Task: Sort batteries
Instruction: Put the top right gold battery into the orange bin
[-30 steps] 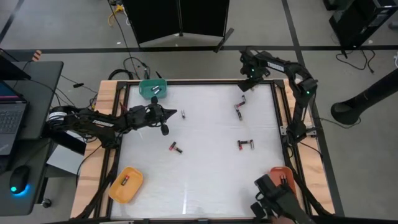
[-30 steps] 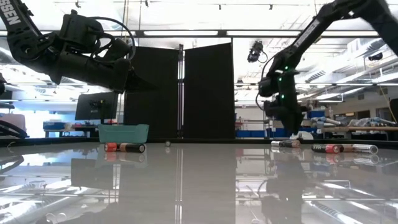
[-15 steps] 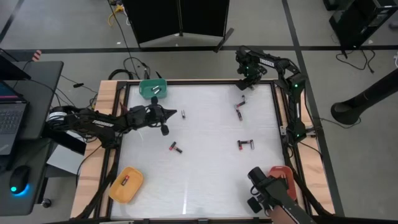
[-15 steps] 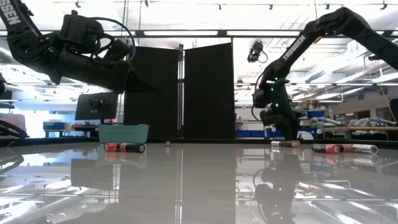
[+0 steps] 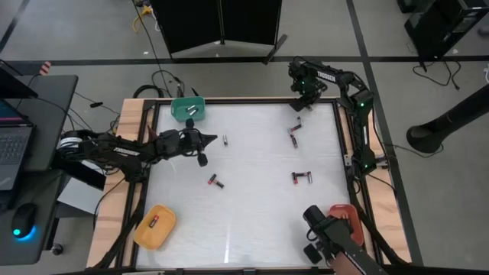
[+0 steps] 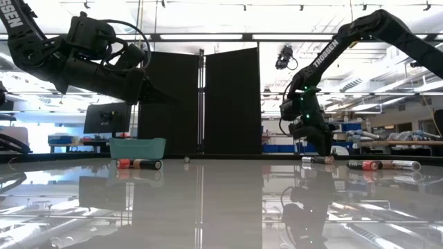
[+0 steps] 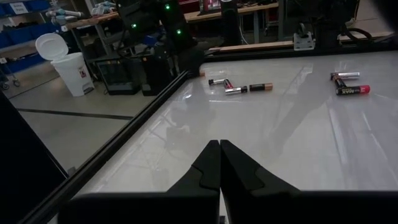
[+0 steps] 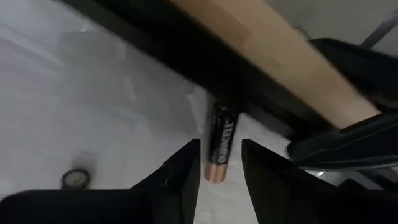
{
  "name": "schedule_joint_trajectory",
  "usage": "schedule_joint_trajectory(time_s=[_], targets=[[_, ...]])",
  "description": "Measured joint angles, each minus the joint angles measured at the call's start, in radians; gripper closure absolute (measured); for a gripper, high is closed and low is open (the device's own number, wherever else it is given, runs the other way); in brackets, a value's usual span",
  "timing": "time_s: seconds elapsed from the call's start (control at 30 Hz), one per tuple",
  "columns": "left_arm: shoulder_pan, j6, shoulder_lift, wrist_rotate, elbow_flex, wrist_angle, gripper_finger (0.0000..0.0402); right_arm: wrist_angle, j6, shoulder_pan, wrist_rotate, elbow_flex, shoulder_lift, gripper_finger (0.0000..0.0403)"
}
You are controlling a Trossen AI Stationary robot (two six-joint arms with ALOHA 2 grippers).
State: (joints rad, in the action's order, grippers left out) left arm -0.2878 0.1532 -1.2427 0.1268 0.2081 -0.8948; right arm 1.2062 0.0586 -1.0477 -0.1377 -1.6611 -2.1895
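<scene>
The right tool [image 8: 219, 163] hangs at the table's [image 5: 252, 221] far right corner, fingers apart, one copper-and-black battery [image 8: 219, 144] lying between the tips, unclamped, against the dark rail. The left tool [image 7: 219, 163], fingers together and empty, hovers near the green tray [image 5: 188, 108]. From above, one battery lies beside it [image 5: 225, 140], two nearer the front [image 5: 215, 181], three close to the right tool [image 5: 295, 128], two farther off [image 5: 302, 178]. Three trays: green holding two batteries, yellow [image 5: 155, 226] holding one, orange [image 5: 345, 216] partly hidden.
</scene>
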Motion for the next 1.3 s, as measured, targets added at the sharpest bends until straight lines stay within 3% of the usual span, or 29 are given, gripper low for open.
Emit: schedule_joint_trajectory(time_s=[0.67, 0.9, 1.03, 1.3], targets=[[0.000, 0.000, 0.000, 0.000, 0.000, 0.000, 0.0394, 0.010, -0.006, -0.001, 0.043, 0.036, 0.000, 0.0302], [0.000, 0.000, 0.000, 0.000, 0.000, 0.000, 0.0394, 0.010, 0.000, -0.002, 0.017, 0.045, 0.000, 0.0317], [0.000, 0.000, 0.000, 0.000, 0.000, 0.000, 0.0394, 0.016, 0.027, -0.002, -0.001, 0.045, 0.000, 0.0346], [0.000, 0.000, 0.000, 0.000, 0.000, 0.000, 0.0394, 0.060, 0.057, 0.003, -0.023, 0.031, -0.002, 0.0348]])
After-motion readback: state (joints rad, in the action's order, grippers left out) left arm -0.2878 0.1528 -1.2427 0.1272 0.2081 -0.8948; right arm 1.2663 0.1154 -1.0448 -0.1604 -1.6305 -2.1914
